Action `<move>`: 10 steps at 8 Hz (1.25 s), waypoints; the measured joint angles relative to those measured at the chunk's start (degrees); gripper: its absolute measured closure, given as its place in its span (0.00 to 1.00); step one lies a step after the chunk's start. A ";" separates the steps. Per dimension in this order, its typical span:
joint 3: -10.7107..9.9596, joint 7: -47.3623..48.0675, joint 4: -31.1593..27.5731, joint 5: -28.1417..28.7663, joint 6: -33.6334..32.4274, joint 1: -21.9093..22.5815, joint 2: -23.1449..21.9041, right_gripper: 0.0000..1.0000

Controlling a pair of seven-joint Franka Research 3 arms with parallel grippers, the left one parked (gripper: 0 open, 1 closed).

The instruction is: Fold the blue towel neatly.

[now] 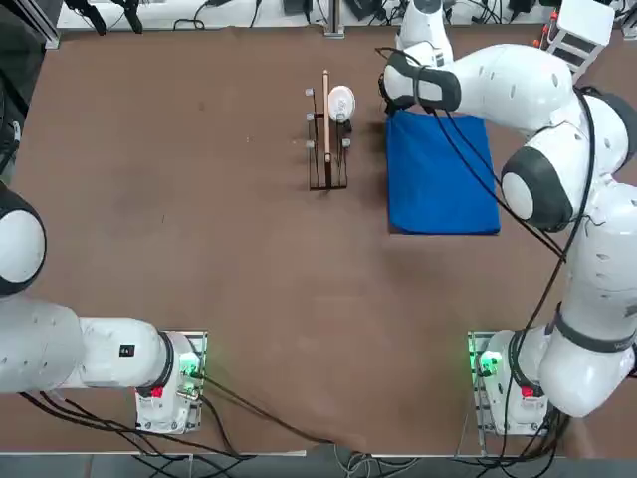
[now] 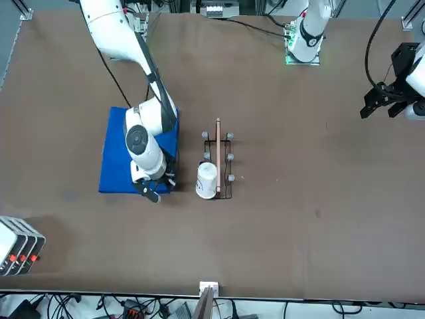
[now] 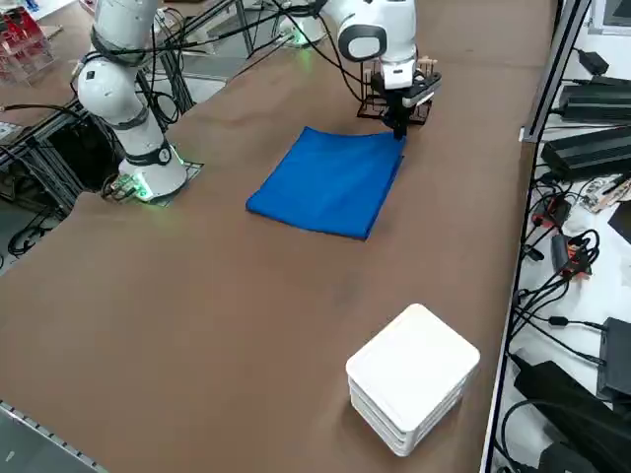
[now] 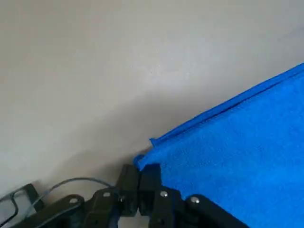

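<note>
The blue towel (image 1: 443, 174) lies flat as a folded rectangle, its long axis running from the right arm's base side out toward the far edge of the worktop (image 1: 199, 249). Its far corner, the one on the rack side, sits right at the right end effector (image 3: 399, 128); the rest of the cloth stretches back from there toward the arm's base. In the wrist view a doubled edge shows along the towel's side, layers stacked one on the other.

The worktop is a plain brown surface. A small wire rack (image 1: 326, 134) holding a white cup (image 1: 340, 102) stands just beside the end effector, on the side away from the towel's body. A white boxy device (image 3: 412, 377) rests well apart, near the worktop's edge. Cables and equipment crowd the room beyond.

The end effector points down at the worktop, its fingertips (image 4: 151, 175) pressed together and pinching that towel corner between them.
</note>
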 joint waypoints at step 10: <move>-1.82 -7.78 7.09 -8.26 -20.67 -0.84 -8.39 0.00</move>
